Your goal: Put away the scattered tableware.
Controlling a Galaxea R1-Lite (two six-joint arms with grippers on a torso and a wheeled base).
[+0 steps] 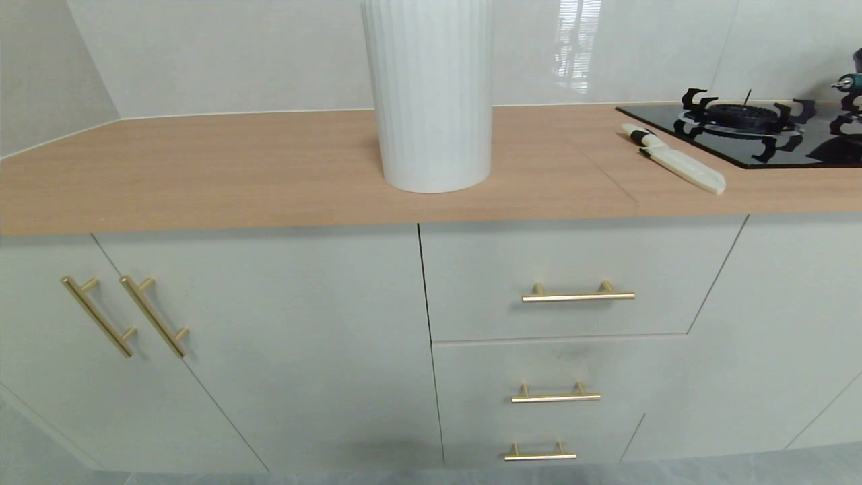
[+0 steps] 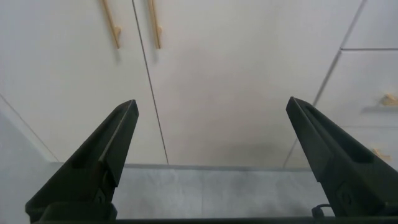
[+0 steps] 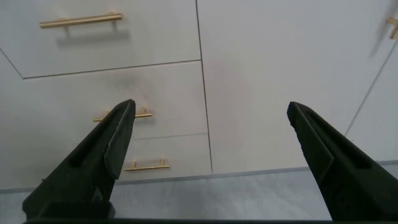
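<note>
**While our jaws stand wide and empty, the knife (image 1: 677, 162) lies beside the cooktop (image 1: 734, 145)**

As we face the kitchen unit, its pale cabinet front (image 1: 303, 350) is the largest thing before us. A wooden countertop (image 1: 202, 168) runs across above it, and a glossy tiled wall (image 1: 236, 54) rises behind. Near the middle of the countertop stands a tall ribbed white container (image 1: 434, 101), upright; its top is cut off by the edge of the head view. To our right a black glass cooktop is set into the wood, carrying a black burner grate (image 1: 741, 114).

Our left gripper (image 2: 211, 104) hangs low before the double doors, above a strip of grey floor (image 2: 211, 193). Its two dark fingers are spread far apart and hold nothing. Our right gripper (image 3: 210, 106) hangs before the stack of drawers. Its fingers are just as widely parted and also hold nothing.

The knife, the one piece of tableware we can see, lies flat on the countertop. It is just beside the cooktop's near left corner and well apart from the container. It is pale, with a dark band near the handle end, and it lies at a slant, handle toward the wall.

Smallest are the gold bar handles. Two slanted ones (image 1: 97, 315) sit side by side on the left doors, and three level ones, the top one (image 1: 578, 295) the longest, are stacked on the drawers.
</note>
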